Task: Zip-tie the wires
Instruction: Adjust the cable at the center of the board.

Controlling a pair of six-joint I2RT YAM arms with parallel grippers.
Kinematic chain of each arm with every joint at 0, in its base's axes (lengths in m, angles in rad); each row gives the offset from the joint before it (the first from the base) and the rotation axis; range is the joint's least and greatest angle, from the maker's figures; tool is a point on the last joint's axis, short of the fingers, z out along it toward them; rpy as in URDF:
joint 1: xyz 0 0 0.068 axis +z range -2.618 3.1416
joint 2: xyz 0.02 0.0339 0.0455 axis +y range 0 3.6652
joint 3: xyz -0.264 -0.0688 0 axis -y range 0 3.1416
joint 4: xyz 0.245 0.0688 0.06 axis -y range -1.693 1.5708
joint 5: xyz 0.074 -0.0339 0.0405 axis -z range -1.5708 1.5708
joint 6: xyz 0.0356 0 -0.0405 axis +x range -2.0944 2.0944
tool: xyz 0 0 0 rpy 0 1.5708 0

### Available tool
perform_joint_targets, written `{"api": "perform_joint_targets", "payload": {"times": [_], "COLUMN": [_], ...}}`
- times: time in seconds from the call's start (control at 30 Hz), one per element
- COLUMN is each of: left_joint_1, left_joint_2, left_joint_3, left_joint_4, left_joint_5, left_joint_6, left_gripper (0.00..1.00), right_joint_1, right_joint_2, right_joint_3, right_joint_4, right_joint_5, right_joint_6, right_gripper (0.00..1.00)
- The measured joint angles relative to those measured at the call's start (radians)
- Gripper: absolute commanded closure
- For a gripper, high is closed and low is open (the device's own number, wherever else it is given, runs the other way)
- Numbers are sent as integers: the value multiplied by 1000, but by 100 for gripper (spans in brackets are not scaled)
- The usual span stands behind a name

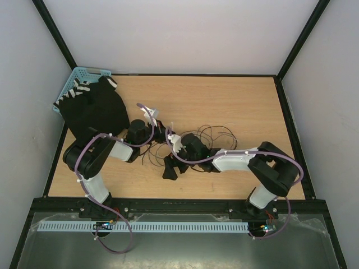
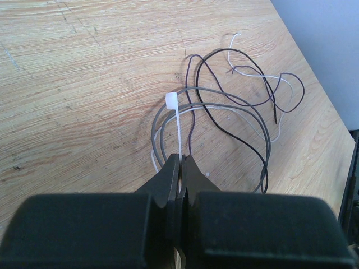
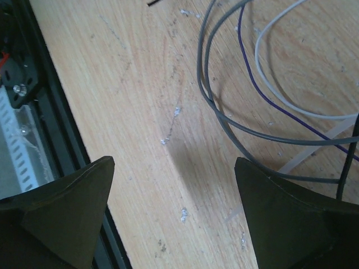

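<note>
The wires (image 2: pixel 224 106) are thin grey, dark and purple loops on the wooden table, right of centre in the top view (image 1: pixel 216 134). A white zip tie (image 2: pixel 177 129) has its head (image 2: pixel 172 101) against the grey loops. My left gripper (image 2: pixel 182 159) is shut on the zip tie's tail; it sits mid-table in the top view (image 1: pixel 161 134). My right gripper (image 3: pixel 174 168) is wide open and empty just above the table near its front edge (image 1: pixel 170 166). Grey and purple wire loops (image 3: pixel 224 115) and a pale strip (image 3: pixel 314 148) lie by its right finger.
A blue basket (image 1: pixel 78 75) stands at the back left with a black cloth (image 1: pixel 95 109) spilling from it onto the table. The black front rail (image 3: pixel 56 129) runs just beside the right gripper's left finger. Purple robot cables (image 1: pixel 193 161) loop along both arms.
</note>
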Motion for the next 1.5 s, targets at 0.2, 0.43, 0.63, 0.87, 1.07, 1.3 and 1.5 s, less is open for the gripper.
{"api": "perform_joint_targets", "payload": {"times": [0.2,0.43,0.63,0.87,1.07,1.3,1.5], "left_joint_1": [0,0,1,6,11,26,37], "left_joint_2": [-2,-4,-13,-18,-18,-8,-1], "left_joint_3": [0,-1,-3,-6,-5,31,59], "left_joint_4": [-1,-2,-4,-9,-10,-53,-84], "left_joint_5": [-1,0,6,42,81,160,218], "left_joint_6": [-8,-11,-12,-33,-51,-55,-51], "left_gripper": [100,100,100,100,100,100,100], "right_joint_1": [23,34,37,37,37,37,38], "right_joint_2": [61,94,142,194,129,-55,-262], "right_joint_3": [2,2,24,53,32,5,-165], "right_joint_4": [73,150,217,288,293,197,196], "right_joint_5": [34,51,74,92,47,-6,131], "right_joint_6": [11,12,-12,-40,-80,-177,-288], "right_gripper": [1,1,1,1,1,1,1]}}
